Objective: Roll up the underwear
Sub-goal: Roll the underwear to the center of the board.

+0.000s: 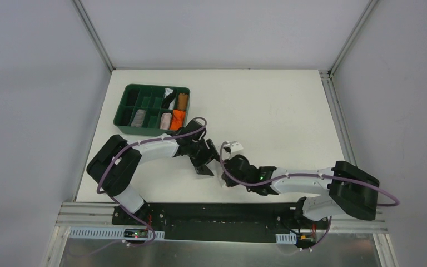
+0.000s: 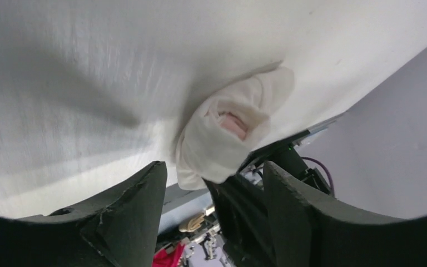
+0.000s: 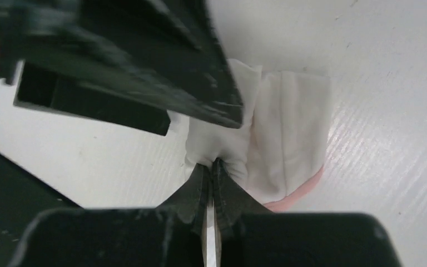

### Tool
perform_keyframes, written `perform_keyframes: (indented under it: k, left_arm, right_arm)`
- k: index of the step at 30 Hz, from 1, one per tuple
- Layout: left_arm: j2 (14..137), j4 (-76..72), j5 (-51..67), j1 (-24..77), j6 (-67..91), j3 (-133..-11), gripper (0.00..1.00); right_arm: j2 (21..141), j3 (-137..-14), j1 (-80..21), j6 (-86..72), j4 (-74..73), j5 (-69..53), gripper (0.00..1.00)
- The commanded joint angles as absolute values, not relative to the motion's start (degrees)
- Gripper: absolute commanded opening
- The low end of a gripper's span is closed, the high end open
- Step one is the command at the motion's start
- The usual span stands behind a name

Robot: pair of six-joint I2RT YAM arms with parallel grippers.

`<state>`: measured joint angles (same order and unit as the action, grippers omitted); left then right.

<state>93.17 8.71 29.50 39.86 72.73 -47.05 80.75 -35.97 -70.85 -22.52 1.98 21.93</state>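
Currently rolling: pale underwear partly bundled on the bench.
The underwear lies near the bench middle, between both arms, well apart from the green tray. Right pincer is clamped on a bunched fold of it; left pincer hangs spread over it, gripping nothing. Judged step: roll forming, not tight. Next move likely calls for the left pincer to pin the bundle while the right turns the fold over.

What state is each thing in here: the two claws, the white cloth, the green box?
underwear: bunched into a loose, partly finished roll.
right gripper: shut, pinching the underwear's edge.
left gripper: open, close to the underwear.
green tray: several compartments hold rolled cloths.
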Motion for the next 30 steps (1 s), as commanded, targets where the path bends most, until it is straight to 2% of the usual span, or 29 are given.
perform_keyframes:
  k: [1,3,7,10,14,20,22,27,30]
  left_arm:
    - [88.61,10.20,29.36,39.29,72.54,-45.78,0.71]
    - [88.34,10.20,29.42,39.29,72.17,-45.46,0.83]
    - [88.81,9.14,30.56,39.33,70.91,-45.23,0.90]
    - [89.16,7.43,31.91,39.45,69.48,-44.96,0.89]
    - [90.11,6.32,32.86,39.70,67.75,-44.89,0.80]
    - [92.81,4.69,33.05,40.70,66.92,-46.00,0.73]
    - [94.33,4.50,33.04,40.98,66.52,-46.82,0.68]
    - [97.29,3.90,33.02,41.30,66.23,-48.23,0.44]
    - [97.72,3.93,32.76,41.30,66.18,-48.51,0.24]
  right_arm:
    - [77.04,-25.49,-61.95,-29.27,15.73,-1.75,0.00]
    - [76.27,-22.68,-58.10,-30.91,20.11,-8.63,0.00]
    - [77.70,-18.56,-51.71,-34.39,28.66,-20.04,0.00]
    - [80.28,-14.99,-47.26,-38.48,36.81,-25.94,0.00]
    - [85.41,-10.89,-41.36,-42.98,49.36,-32.51,0.00]
    - [97.46,-9.98,-38.33,-50.35,65.96,-41.47,0.00]
    - [102.11,-10.08,-37.90,-53.52,73.13,-43.45,0.00]
    - [111.34,-9.57,-37.32,-59.56,87.11,-44.14,0.00]
    - [111.99,-9.03,-37.27,-59.70,87.30,-43.19,0.00]
